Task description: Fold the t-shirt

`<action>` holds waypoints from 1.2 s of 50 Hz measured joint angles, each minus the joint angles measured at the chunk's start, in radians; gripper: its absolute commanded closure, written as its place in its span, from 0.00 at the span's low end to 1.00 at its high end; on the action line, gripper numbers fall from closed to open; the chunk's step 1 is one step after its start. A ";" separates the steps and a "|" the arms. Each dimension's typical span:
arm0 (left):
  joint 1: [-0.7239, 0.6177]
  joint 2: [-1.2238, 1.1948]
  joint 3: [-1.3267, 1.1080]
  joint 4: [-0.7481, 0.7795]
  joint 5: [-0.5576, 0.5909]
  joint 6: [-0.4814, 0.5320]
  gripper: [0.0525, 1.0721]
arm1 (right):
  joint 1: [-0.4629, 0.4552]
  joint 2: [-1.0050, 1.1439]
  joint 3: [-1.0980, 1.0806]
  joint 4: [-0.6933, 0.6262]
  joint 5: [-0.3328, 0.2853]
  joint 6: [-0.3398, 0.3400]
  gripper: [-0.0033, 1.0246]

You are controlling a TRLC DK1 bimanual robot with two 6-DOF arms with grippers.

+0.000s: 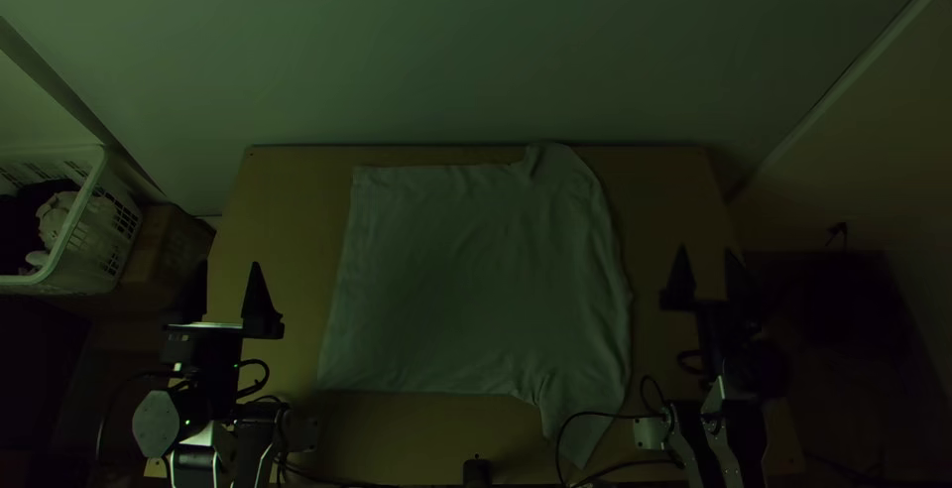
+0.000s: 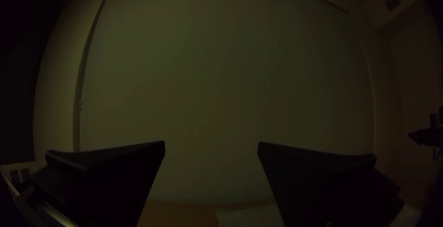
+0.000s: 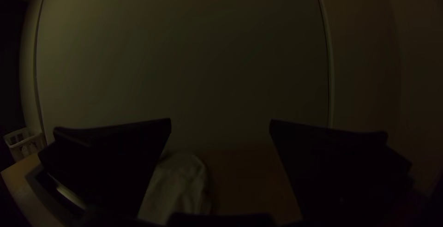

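Shirt Lying Spread, 2 Open Hands Waiting to Start Folding

The t-shirt (image 1: 476, 280) is lying spread across the middle of the tabletop (image 1: 288, 220), its straight hem facing the left arm's side and its collar end facing the right. 1 sleeve (image 1: 550, 163) is reaching toward the far edge; the other (image 1: 580, 419) is slanting toward the near edge, with creases gathering where it is joining the body. No fold is showing, so the job appears to be sitting at its starting point, with the 1st fold to be made.

The next move is probably calling for both hands to come inward, tip down and pinch 1 long side near the hem and near the shoulder, then carry it over evenly. A dark cable (image 1: 620, 415) is passing across the near sleeve in the top view and could be snagging cloth during that fold.

The left hand (image 1: 227, 268) is standing beyond the hem, the right hand (image 1: 706, 250) beyond the collar end, both apart from the cloth. Each is holding its 2 fingers wide apart with nothing between them. Both are pointing toward the far wall (image 2: 221, 84), seemingly nearer level than downward.
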State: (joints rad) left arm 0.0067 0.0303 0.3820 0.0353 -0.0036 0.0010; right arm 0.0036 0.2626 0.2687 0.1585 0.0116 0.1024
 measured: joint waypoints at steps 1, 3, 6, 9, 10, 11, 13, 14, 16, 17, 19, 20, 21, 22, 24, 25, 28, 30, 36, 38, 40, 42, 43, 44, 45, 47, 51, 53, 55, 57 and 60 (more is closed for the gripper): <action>0.000 0.082 0.028 0.015 0.000 0.000 0.05 | 0.000 0.031 0.020 0.011 0.000 -0.005 0.05; -0.006 0.224 0.115 0.048 0.002 0.000 0.05 | 0.000 0.093 0.058 0.028 0.000 -0.012 0.05; -0.004 0.448 0.217 0.061 0.000 0.000 0.05 | 0.000 0.188 0.117 0.058 0.000 -0.026 0.05; -0.004 0.593 0.252 0.048 0.001 0.000 0.05 | 0.000 0.290 0.183 0.074 0.000 -0.034 0.05; -0.004 0.637 0.259 0.039 0.001 0.000 0.05 | 0.000 0.321 0.205 0.075 0.000 -0.037 0.05; -0.004 0.673 0.264 0.031 0.001 0.000 0.05 | 0.000 0.352 0.228 0.076 0.000 -0.042 0.05; -0.004 0.737 0.273 0.013 0.001 0.000 0.05 | -0.003 0.417 0.275 0.078 0.000 -0.050 0.05; -0.004 0.764 0.279 0.005 0.002 0.000 0.05 | -0.005 0.444 0.295 0.078 0.000 -0.052 0.05; -0.004 0.807 0.296 -0.005 0.003 0.000 0.05 | -0.007 0.495 0.335 0.080 0.000 -0.056 0.05; -0.006 0.828 0.308 -0.005 0.003 0.000 0.05 | -0.007 0.515 0.354 0.080 0.000 -0.056 0.05; -0.010 0.856 0.339 -0.005 0.003 0.000 0.05 | -0.007 0.559 0.391 0.081 0.000 -0.059 0.05; -0.014 0.876 0.363 -0.004 0.003 0.000 0.05 | -0.007 0.587 0.410 0.082 0.000 -0.059 0.05; -0.017 0.893 0.381 -0.003 0.003 0.000 0.05 | -0.007 0.611 0.430 0.081 0.000 -0.060 0.05; -0.019 0.909 0.408 -0.001 0.003 0.000 0.05 | -0.006 0.635 0.450 0.081 0.000 -0.060 0.05; -0.025 0.943 0.454 0.002 0.003 0.000 0.05 | -0.006 0.678 0.492 0.082 0.000 -0.060 0.05; -0.029 0.964 0.480 0.004 0.003 0.000 0.05 | -0.006 0.705 0.511 0.083 0.000 -0.060 0.05; -0.038 1.011 0.535 0.004 0.003 0.000 0.05 | -0.006 0.769 0.566 0.084 0.000 -0.060 0.05; -0.044 1.045 0.568 0.004 0.003 -0.001 0.05 | -0.006 0.804 0.599 0.084 0.000 -0.060 0.05; -0.052 1.125 0.631 -0.002 0.003 -0.008 0.05 | -0.006 0.895 0.671 0.084 0.000 -0.060 0.05; -0.053 1.146 0.645 -0.004 0.003 -0.012 0.05 | -0.006 0.914 0.682 0.084 0.000 -0.060 0.05; -0.053 1.159 0.653 -0.005 0.003 -0.015 0.05 | -0.006 0.931 0.690 0.084 0.000 -0.059 0.05; -0.053 1.170 0.663 -0.005 0.003 -0.019 0.05 | -0.006 0.943 0.695 0.081 0.000 -0.059 0.05; -0.053 1.175 0.668 -0.005 0.003 -0.019 0.05 | -0.005 0.949 0.698 0.080 0.000 -0.059 0.05; -0.053 1.179 0.673 -0.006 0.003 -0.021 0.05 | -0.006 0.954 0.700 0.080 0.000 -0.059 0.05; -0.053 1.183 0.679 -0.008 0.003 -0.024 0.05 | -0.006 0.958 0.701 0.080 0.000 -0.059 0.05; -0.053 1.189 0.689 -0.011 0.003 -0.027 0.05 | -0.006 0.963 0.702 0.079 0.000 -0.059 0.05; -0.053 1.199 0.710 -0.012 0.003 -0.027 0.05 | -0.006 0.973 0.707 0.076 0.000 -0.059 0.05; -0.053 1.205 0.721 -0.012 0.003 -0.027 0.05 | -0.005 0.979 0.715 0.070 0.000 -0.059 0.05; -0.053 1.210 0.731 -0.013 0.003 -0.027 0.05 | -0.005 0.986 0.723 0.067 0.000 -0.059 0.05; -0.053 1.217 0.740 -0.016 0.003 -0.027 0.05 | -0.004 0.992 0.733 0.065 0.000 -0.059 0.05; -0.053 1.230 0.751 -0.018 0.003 -0.027 0.05 | -0.003 1.004 0.748 0.059 0.000 -0.058 0.05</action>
State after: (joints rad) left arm -0.0460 1.2602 1.1332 0.0174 -0.0006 -0.0261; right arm 0.0002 1.2671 1.0172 0.2173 0.0116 0.0441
